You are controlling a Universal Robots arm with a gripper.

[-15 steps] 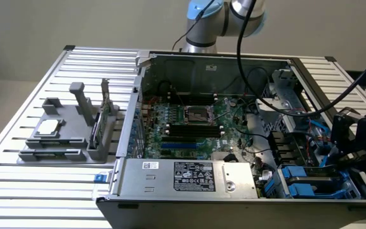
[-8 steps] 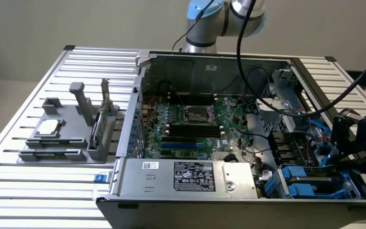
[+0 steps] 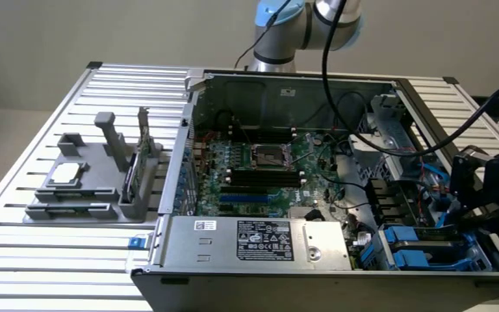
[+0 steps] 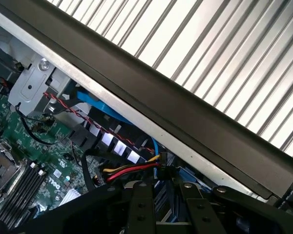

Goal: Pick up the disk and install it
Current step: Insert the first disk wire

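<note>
- Claw [image 4: 163, 195] low at the exterior view's right, over the near right corner of the open computer case [image 3: 293, 97], just inside its dark right wall [image 4: 185, 122].
- Closed on the disk [image 4: 166, 210]: a narrow dark strip with blue ribbing, seen edge-on between the two black fingers [image 4: 139, 209].
- Disk off the slatted surface [image 3: 59, 273], held at the drive bay, with blue carriers [image 3: 410, 250] there just right of the silver power supply [image 3: 258, 239].
- Red, yellow and black cables [image 4: 132, 170] just ahead of the claw; green motherboard [image 3: 258, 169] further to the exterior view's left, inside the case.
- Grey fixture [image 3: 76, 208] on the surface at the exterior view's left, well apart from the claw, carrying a small silver chip [image 3: 67, 172] and an upright thin green card [image 3: 148, 153].
</note>
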